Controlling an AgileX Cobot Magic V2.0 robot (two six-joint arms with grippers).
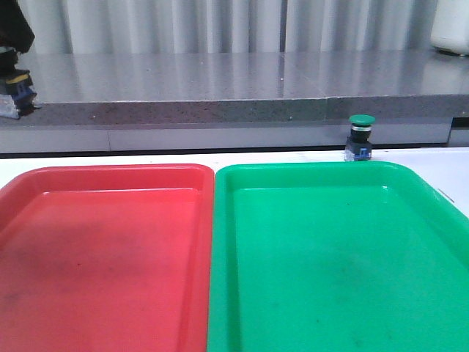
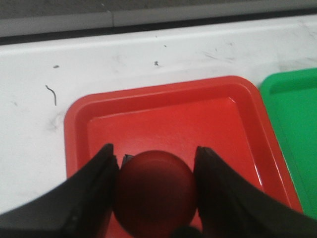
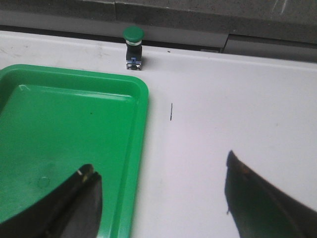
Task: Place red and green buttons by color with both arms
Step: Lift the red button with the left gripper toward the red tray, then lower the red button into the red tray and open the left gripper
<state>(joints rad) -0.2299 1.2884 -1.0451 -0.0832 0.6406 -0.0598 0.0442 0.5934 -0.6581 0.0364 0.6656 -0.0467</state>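
On my left wrist camera the left gripper (image 2: 153,198) is closed around the dull red mushroom-head push-button (image 2: 154,191), its black fingers (image 2: 94,193) pressed against either side of the domed cap, and it hangs over the shallow red plastic tray (image 2: 74,129). The right gripper (image 3: 158,198) is spread wide and empty, one finger above the corner of the matching green plastic tray (image 3: 141,94), the other above the white table (image 3: 237,99).

The dark green mushroom-head push-button (image 1: 360,137) stands upright on the table just beyond the far edge of the green tray, close to the grey stone ledge (image 1: 220,88) — untouched so far.

I judge these switches light and rigid, but top-heavy on a small bluish base, so a nudge could tip one. The rounded cap looks smooth and could slip between flat fingers — I would take the green one across the cap's widest rim or the black collar below it, coming in square.
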